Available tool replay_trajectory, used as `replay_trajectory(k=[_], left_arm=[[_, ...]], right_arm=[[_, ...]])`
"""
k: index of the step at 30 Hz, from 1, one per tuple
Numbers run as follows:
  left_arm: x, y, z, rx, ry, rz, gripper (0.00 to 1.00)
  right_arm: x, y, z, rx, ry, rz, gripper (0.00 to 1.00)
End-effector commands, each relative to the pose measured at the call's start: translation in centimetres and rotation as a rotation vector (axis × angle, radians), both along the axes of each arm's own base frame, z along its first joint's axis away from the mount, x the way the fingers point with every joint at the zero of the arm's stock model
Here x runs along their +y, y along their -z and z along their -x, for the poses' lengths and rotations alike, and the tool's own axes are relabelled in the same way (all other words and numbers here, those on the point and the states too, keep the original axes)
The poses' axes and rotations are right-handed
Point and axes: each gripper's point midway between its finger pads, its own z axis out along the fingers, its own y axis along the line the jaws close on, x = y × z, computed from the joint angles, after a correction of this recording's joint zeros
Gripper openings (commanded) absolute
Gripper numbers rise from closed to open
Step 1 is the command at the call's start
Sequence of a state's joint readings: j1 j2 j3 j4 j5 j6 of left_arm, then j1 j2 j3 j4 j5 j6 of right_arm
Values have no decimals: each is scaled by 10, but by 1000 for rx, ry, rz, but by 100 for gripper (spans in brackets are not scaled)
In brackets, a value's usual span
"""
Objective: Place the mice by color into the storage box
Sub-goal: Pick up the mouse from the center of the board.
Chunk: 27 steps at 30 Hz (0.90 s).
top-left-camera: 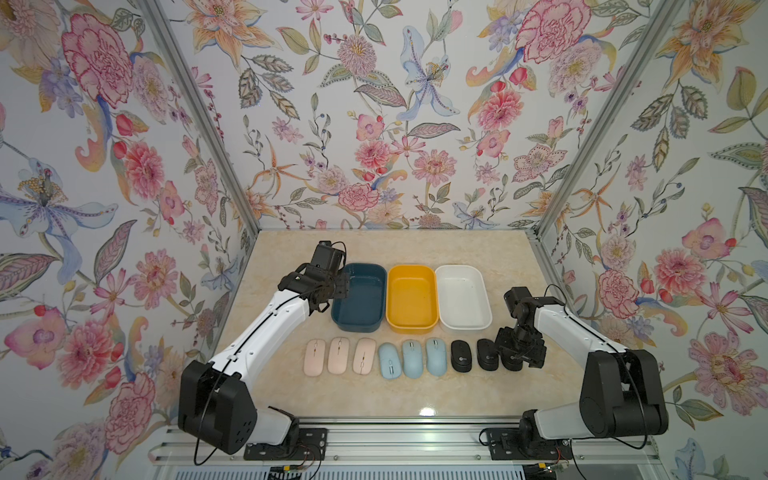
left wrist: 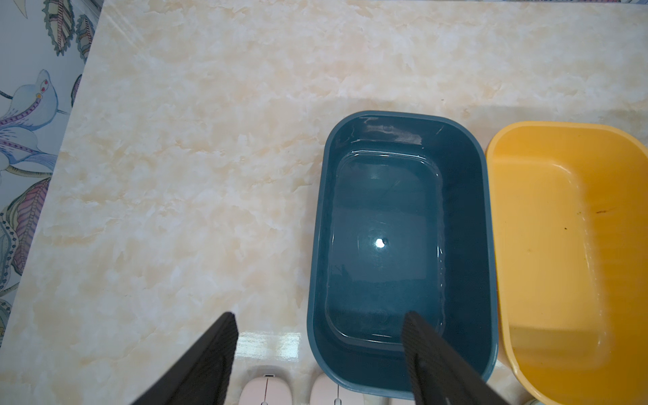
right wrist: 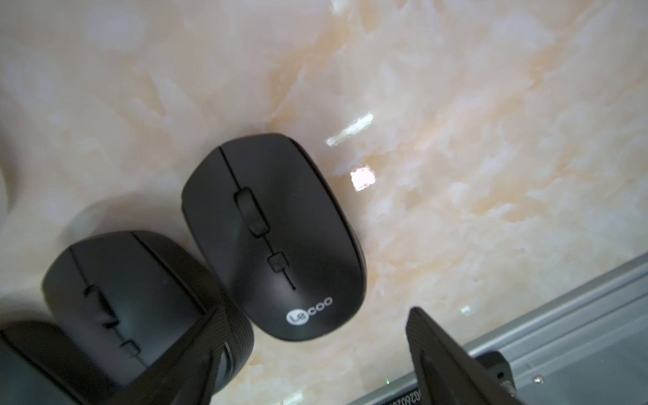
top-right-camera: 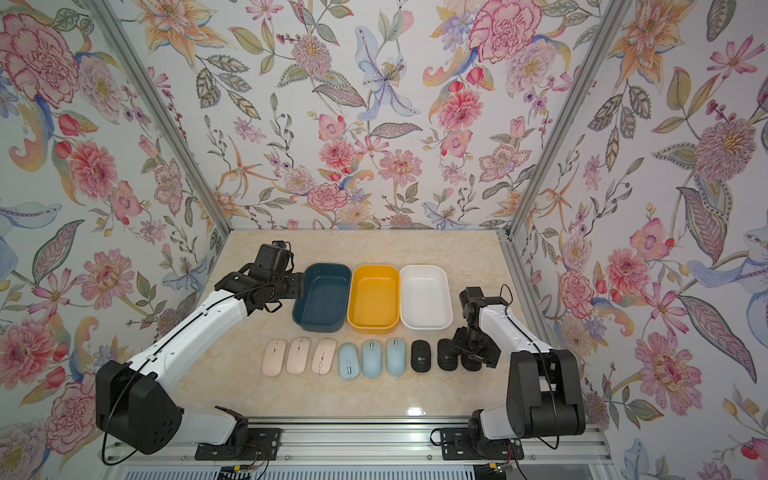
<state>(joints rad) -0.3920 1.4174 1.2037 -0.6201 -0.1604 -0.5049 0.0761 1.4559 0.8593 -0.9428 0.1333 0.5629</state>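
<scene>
A row of mice lies in front of three boxes: three pink [top-left-camera: 338, 355], three light blue [top-left-camera: 412, 359] and black ones [top-left-camera: 461, 356]. My right gripper [top-left-camera: 521, 353] hangs over the row's right end and covers the last black mouse there. In the right wrist view that logo-marked black mouse [right wrist: 273, 238] lies just beyond the open right gripper [right wrist: 315, 336], with nothing between the fingers. A second black mouse [right wrist: 133, 294] sits partly behind one finger. My left gripper [left wrist: 319, 315] is open and empty above the left rim of the dark blue box [left wrist: 466, 245].
The dark blue box [top-left-camera: 359, 297], yellow box [top-left-camera: 412, 297] and white box [top-left-camera: 463, 296] stand side by side behind the mice, all empty. The aluminium frame rail [right wrist: 578, 315] runs close to the right gripper. Floral walls enclose the marble table [top-left-camera: 374, 249].
</scene>
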Motion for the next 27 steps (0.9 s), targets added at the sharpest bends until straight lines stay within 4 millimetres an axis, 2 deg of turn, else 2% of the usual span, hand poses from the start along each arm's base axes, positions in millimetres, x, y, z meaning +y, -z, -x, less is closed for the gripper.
replay_trajectory(k=[1, 10, 16, 22, 27], left_arm=[[-3, -5, -5, 1, 13, -5, 77], [-3, -5, -9, 0, 9, -8, 78], [-3, -6, -11, -1, 8, -11, 78], [-3, -7, -10, -3, 9, -9, 77], [-3, -8, -9, -7, 14, -8, 77]], right_arm=[[1, 0, -12, -9, -19, -25, 84], [2, 11, -20, 22, -36, -28, 83], [2, 16, -17, 38, -32, -30, 75], [1, 17, -13, 39, -35, -27, 61], [0, 18, -10, 45, -32, -19, 60]])
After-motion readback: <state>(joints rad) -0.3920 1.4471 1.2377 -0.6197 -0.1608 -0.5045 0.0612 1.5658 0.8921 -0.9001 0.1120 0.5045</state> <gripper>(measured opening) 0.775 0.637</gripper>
